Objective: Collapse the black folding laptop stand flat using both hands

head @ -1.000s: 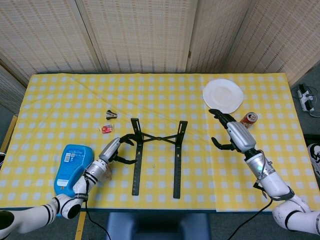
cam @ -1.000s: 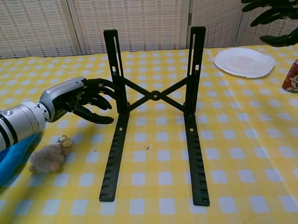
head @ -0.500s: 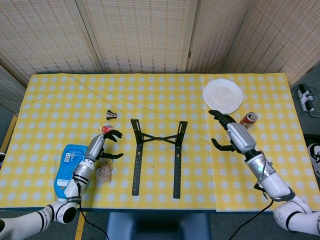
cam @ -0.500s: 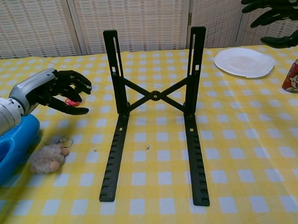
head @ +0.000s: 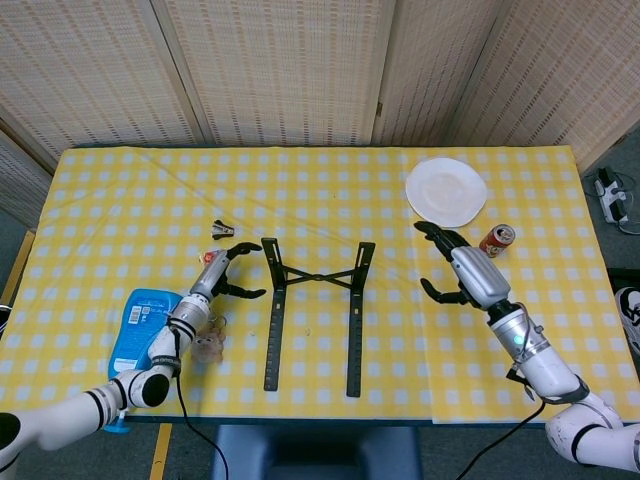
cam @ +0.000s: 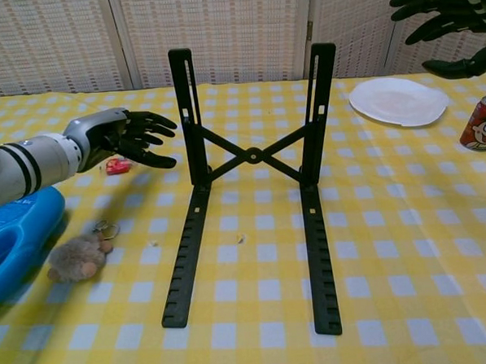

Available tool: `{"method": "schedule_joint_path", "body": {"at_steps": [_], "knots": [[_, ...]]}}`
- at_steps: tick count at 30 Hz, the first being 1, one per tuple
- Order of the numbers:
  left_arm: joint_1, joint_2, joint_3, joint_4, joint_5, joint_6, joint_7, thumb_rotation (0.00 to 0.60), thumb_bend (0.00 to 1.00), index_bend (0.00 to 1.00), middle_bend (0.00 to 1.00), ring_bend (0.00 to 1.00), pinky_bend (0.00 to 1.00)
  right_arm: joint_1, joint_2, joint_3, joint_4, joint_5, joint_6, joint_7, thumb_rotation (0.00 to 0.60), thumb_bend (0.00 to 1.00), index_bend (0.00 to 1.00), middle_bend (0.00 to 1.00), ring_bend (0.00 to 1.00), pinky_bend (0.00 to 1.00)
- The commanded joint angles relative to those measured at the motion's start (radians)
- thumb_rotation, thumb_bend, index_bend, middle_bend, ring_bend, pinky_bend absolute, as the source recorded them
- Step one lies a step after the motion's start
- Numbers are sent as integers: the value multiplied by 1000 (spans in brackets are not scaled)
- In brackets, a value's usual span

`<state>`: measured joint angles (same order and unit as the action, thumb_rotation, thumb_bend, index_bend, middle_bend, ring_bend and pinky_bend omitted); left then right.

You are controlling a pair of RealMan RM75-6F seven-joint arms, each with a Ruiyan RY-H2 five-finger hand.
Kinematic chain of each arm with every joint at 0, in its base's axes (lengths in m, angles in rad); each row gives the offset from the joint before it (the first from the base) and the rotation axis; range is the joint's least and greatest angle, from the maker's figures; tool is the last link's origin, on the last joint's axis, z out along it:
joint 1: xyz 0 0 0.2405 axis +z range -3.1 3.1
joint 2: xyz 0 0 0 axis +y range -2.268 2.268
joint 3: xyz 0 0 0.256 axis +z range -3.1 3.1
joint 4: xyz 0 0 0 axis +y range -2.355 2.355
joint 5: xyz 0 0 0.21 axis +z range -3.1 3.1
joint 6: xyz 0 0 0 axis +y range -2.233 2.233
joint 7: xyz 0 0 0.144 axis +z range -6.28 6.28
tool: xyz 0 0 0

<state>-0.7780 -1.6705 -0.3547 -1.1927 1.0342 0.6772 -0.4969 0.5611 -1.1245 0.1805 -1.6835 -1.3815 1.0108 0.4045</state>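
Observation:
The black folding laptop stand (head: 313, 312) (cam: 253, 175) stands unfolded at mid-table, its two slotted legs flat on the cloth and its two uprights raised and joined by a crossed brace. My left hand (head: 222, 272) (cam: 125, 138) hovers just left of the left upright with fingers spread, holding nothing and not touching the stand. Well right of the stand, my right hand (head: 460, 272) (cam: 445, 20) is raised above the table, open and empty.
A blue bottle (head: 135, 338) (cam: 14, 240) and a small furry keychain (head: 207, 347) (cam: 76, 257) lie at front left. A small red item (cam: 117, 166) sits by my left hand, a binder clip (head: 222, 230) behind it. A white plate (head: 446, 191) (cam: 399, 100) and soda can (head: 497, 238) (cam: 480, 123) are right.
My left hand drew back left from the stand's left upright, then came part of the way back toward it, still open. My right hand barely moved.

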Motion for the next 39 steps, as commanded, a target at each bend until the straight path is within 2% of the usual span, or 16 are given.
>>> {"method": "schedule_joint_path", "body": {"at_steps": [1,9,16,28,39], "knots": [[-27,-20,-17,23,-14,-29,-4,600,108,284,208,160,69,0,-2,-1,3,2,-2,1,600,463,0,76,162,92],[-50,-87,-23,74,-29,-10,23,600,125,395,211,181,79,-1,-3,-2,9,3,-3,5,600,463,0,76,162,93],[-49,-157,-34,133,-49,66,68,600,185,522,287,250,126,-1,-6,-3,15,5,-7,8,600,463,0,76,161,92],[-46,-193,-54,154,-70,82,94,600,261,577,320,282,140,-1,-10,-4,22,3,-8,13,600,463,0,76,161,93],[-31,-176,-45,141,-55,62,99,600,344,562,320,280,133,-2,-11,-5,27,1,-8,21,600,463,0,76,161,92]]}}
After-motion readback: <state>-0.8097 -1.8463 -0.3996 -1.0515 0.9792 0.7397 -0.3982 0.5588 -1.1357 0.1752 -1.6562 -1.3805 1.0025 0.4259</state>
